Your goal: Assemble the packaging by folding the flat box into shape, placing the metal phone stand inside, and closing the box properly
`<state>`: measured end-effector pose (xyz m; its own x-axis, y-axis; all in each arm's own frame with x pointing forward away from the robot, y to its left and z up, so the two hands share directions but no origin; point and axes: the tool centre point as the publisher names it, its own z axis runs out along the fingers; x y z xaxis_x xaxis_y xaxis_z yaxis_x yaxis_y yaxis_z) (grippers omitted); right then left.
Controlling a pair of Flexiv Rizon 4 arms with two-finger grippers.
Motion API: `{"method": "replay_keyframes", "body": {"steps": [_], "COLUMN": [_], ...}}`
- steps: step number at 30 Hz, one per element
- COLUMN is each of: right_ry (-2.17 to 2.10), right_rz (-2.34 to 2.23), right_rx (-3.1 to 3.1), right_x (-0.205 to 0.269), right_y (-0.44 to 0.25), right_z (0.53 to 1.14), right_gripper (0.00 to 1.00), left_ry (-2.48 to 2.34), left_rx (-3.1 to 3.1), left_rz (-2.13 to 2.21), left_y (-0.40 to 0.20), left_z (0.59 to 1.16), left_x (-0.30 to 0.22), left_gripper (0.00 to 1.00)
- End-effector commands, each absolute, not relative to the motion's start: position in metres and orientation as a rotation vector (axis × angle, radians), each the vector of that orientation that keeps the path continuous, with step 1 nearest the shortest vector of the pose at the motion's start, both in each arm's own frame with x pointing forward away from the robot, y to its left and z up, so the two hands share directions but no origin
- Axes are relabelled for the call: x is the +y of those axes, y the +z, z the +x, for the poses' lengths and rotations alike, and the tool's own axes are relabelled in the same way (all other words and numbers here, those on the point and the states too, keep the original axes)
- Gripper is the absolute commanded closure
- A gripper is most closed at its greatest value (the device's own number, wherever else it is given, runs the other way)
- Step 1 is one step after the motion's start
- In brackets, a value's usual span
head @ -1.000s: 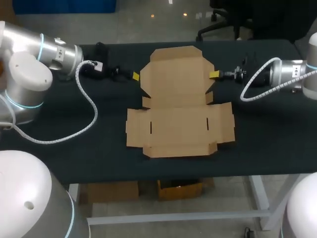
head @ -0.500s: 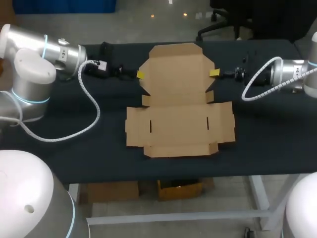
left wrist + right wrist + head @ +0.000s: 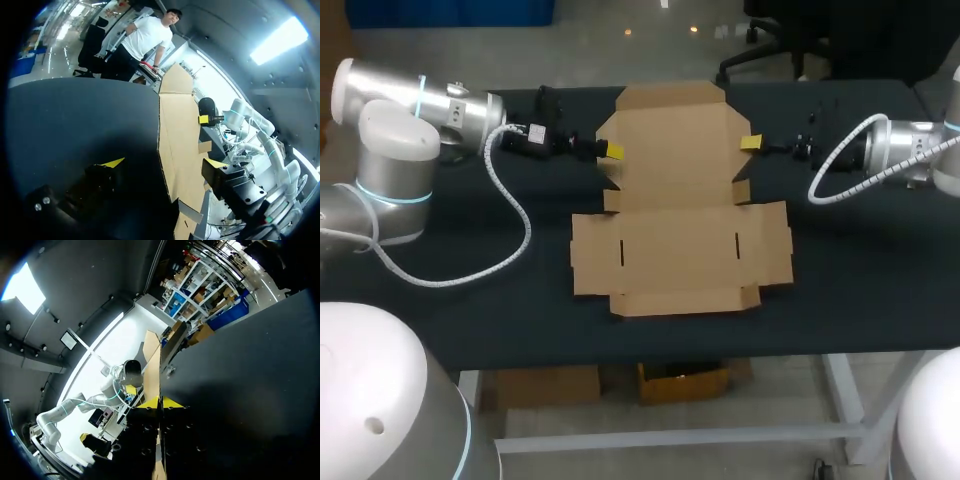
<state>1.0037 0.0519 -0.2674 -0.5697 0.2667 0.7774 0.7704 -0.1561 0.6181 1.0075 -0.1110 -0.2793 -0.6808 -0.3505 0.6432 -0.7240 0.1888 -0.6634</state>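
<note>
Head view gives us the flat brown cardboard box lying unfolded in the middle of the black table. Its broad panel with two short slits is nearest us, and its rear panel with angled corners reaches toward the far edge. Our silver left arm comes in from the left with a white cable looping off it onto the table. The left gripper sits at the left edge of that rear panel. Our right arm comes in from the right, and the right gripper sits at the panel's right edge, straight across from the other. In the left wrist view the jaws stand wide apart, with the panel's edge running in between them. One yellow tip is well apart from the card on the table side and the other is just beside the card's face, so these jaws grip nothing. The other gripper's yellow tip shows beyond, at the far side of the panel. In the right wrist view the card appears edge-on as a thin line. The two yellow tips meet it from either side with hardly any gap, so these jaws are clamped on the box's rear panel. From above we cannot tell whether that panel is raised off the table.
</note>
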Motion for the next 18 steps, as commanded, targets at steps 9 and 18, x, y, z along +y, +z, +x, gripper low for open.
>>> {"method": "replay_keyframes", "body": {"steps": [9,18], "right_ry": [-1.817,-1.830], "right_rz": [-1.131,-1.118], "right_rx": [-1.718,-1.711], "right_x": [0.053,0.054], "right_y": [-0.263,-0.261], "right_z": [1.004,1.004], "right_gripper": [1.00,1.00], "left_ry": [1.544,1.587], "left_rx": [-2.072,-2.039], "left_rz": [0.907,0.847], "left_y": [-0.278,-0.274], "left_z": [1.008,1.005], "left_x": [-0.126,-0.135], "left_gripper": [0.00,0.00]}}
